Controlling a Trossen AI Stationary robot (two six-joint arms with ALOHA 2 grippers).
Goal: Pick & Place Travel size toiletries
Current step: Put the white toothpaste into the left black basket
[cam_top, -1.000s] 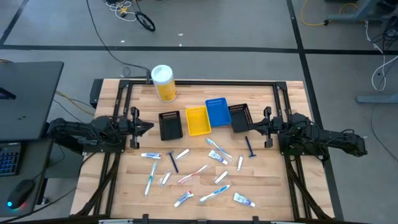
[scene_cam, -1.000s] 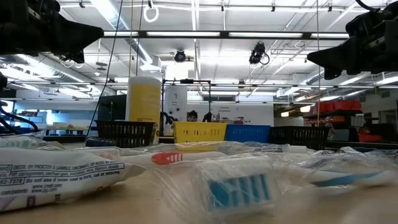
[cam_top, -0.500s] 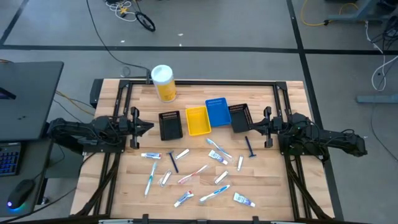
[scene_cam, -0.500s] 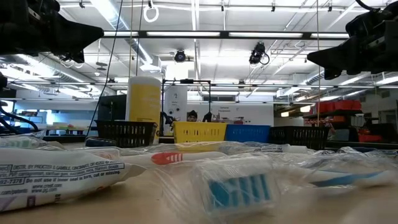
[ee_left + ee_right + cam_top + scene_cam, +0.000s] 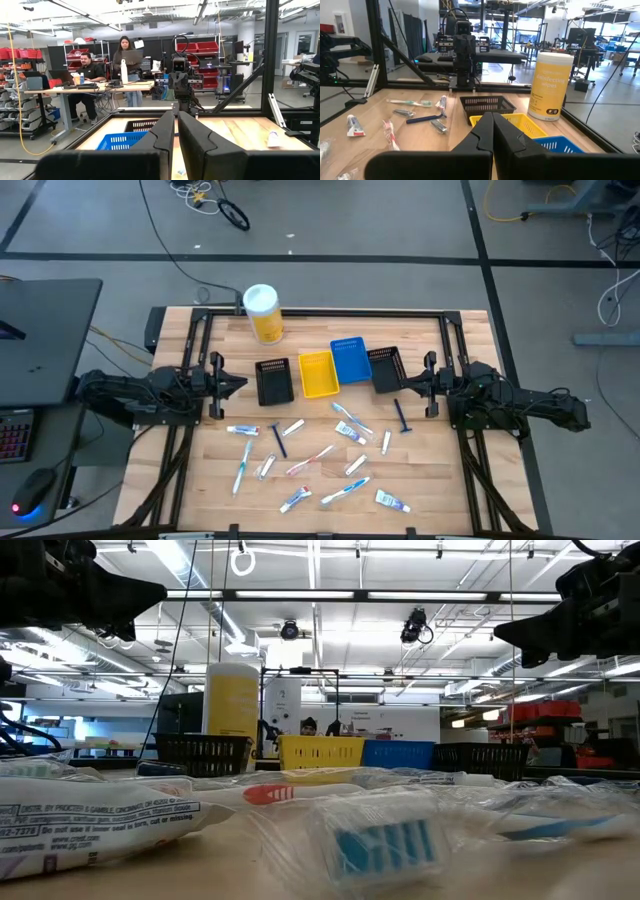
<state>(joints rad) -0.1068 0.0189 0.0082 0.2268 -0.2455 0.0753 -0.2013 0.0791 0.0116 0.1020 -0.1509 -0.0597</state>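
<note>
The travel size toiletries (image 5: 310, 460) lie scattered flat on the near half of the wooden table: white tubes (image 5: 242, 430) (image 5: 392, 501), teal and pink toothbrushes (image 5: 241, 465) (image 5: 310, 461), and dark-handled razors (image 5: 278, 440) (image 5: 402, 417). My left gripper (image 5: 238, 383) hangs shut and empty above the table's left side, level, pointing toward the right. My right gripper (image 5: 404, 387) hangs shut and empty above the right side, pointing toward the left. Both are clear of every item. Their fingers also show in the left wrist view (image 5: 175, 116) and the right wrist view (image 5: 492, 117).
Between the grippers stands a row of small bins: black (image 5: 274, 381), yellow (image 5: 318, 373), blue (image 5: 350, 360) and black (image 5: 386, 369). A large yellow canister with a white lid (image 5: 263, 313) stands at the far left. A black frame (image 5: 320, 312) runs round the table. People are in the room beyond (image 5: 127, 65).
</note>
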